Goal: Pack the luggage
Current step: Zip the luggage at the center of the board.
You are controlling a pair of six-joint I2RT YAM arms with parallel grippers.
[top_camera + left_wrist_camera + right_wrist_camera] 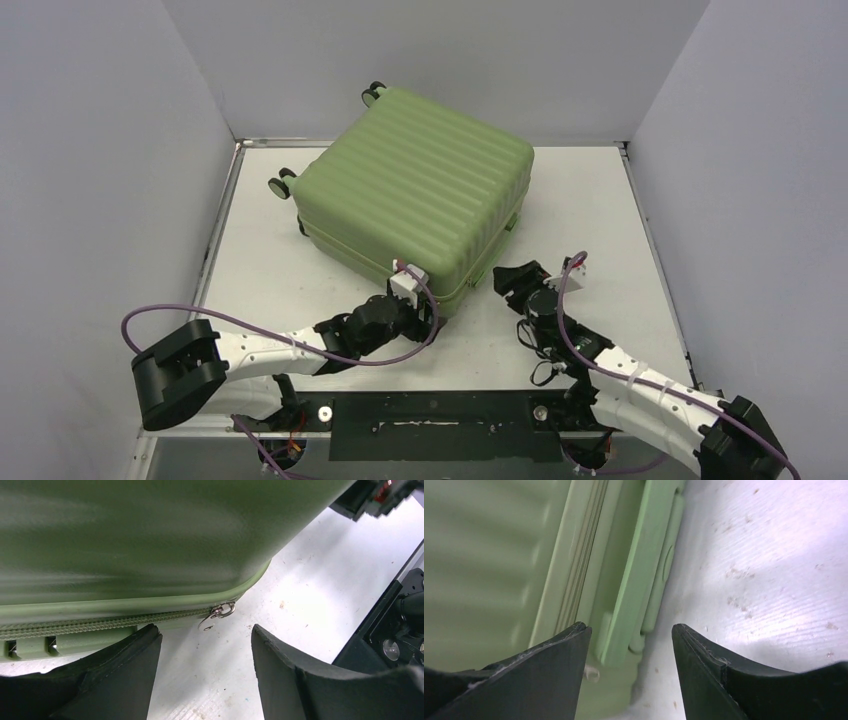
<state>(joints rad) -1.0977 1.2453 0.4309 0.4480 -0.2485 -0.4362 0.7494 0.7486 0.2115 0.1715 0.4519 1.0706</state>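
The luggage (415, 195), a light-green ribbed hard-shell suitcase, lies closed and flat on the white table, wheels to the far left. Its green zipper (100, 625) runs along the seam and ends at a metal zipper pull (216, 616) at the near corner. My left gripper (425, 305) is open and empty at that near corner, the pull just ahead of its jaws (205, 640). My right gripper (512, 285) is open and empty beside the suitcase's right side, facing the green side handle (644, 580) and the seam.
The white table (600, 220) is walled by grey panels at the left, back and right. Black wheels (283, 184) stick out at the suitcase's far-left end. The right arm's black parts (395, 625) show at the right of the left wrist view.
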